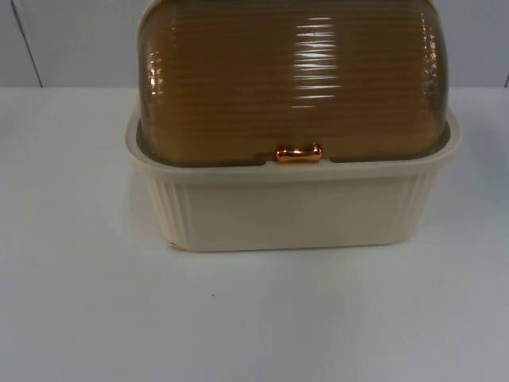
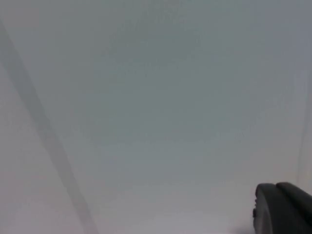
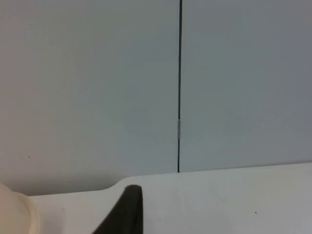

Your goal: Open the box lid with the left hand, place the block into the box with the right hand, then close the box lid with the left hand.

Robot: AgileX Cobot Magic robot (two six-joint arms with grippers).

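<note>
White surface (image 1: 254, 318) carries a cream ribbed plastic box (image 1: 290, 207), amber domed lid (image 1: 290, 79) closed, copper handle (image 1: 299, 153) facing front; left claw shut, right claw's state cannot be told.

The box (image 1: 290, 207) stands on the table (image 1: 79, 302), close before the partition wall (image 1: 64, 40). Its lid (image 1: 290, 79) sits shut on it, the handle (image 1: 299, 153) at the lid's front edge.

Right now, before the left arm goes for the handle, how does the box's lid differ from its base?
The ribbed translucent amber dome lid is see-through and dark; the cream plastic box base is opaque and pale. The lid is rounded, with ribs running horizontally; the base is straight-walled, with vertical ribs near its corners. The lid carries a small shiny copper handle at its front edge; the base has none. Both are ribbed plastic, and the lid sits closed inside the base's rim.
</note>
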